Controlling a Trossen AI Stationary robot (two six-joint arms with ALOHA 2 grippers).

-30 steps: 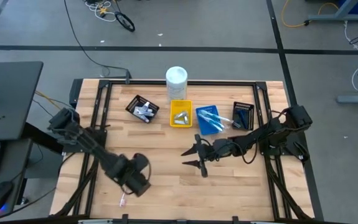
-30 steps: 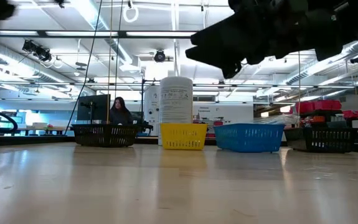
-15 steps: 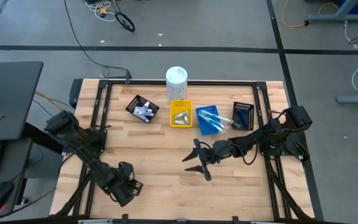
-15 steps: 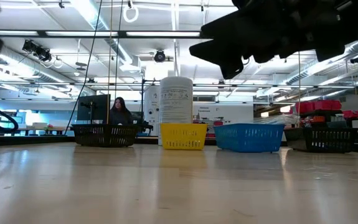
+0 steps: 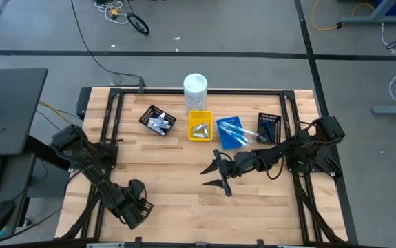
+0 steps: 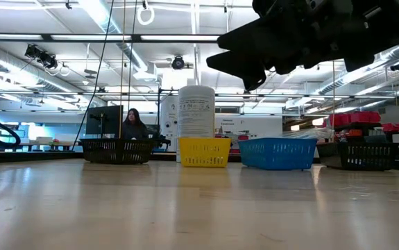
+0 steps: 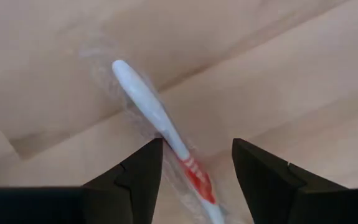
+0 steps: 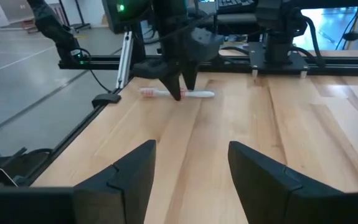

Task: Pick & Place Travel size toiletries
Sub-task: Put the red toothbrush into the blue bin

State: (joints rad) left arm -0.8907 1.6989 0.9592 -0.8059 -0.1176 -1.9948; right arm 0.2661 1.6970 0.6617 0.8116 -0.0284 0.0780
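A white toothbrush with red print, in a clear wrapper, lies flat on the table near its near-left corner. My left gripper is open and points down over it, one finger on each side of the handle. The right wrist view shows the same left gripper over the toothbrush. In the high view my left gripper hides the toothbrush. My right gripper hovers open above the middle of the table, holding nothing. Other toiletries lie in the trays at the far side.
Along the far edge stand a black tray with white tubes, a yellow tray with silvery sachets, a blue tray with toothbrushes, and a black tray. A tall white container stands behind them. Bare wood lies between the arms.
My left gripper has moved toward the table's near-left corner and come down over the toothbrush, which showed beside it a second ago and is now covered in the high view. The toothbrush has stayed where it was. My right gripper has kept almost still.
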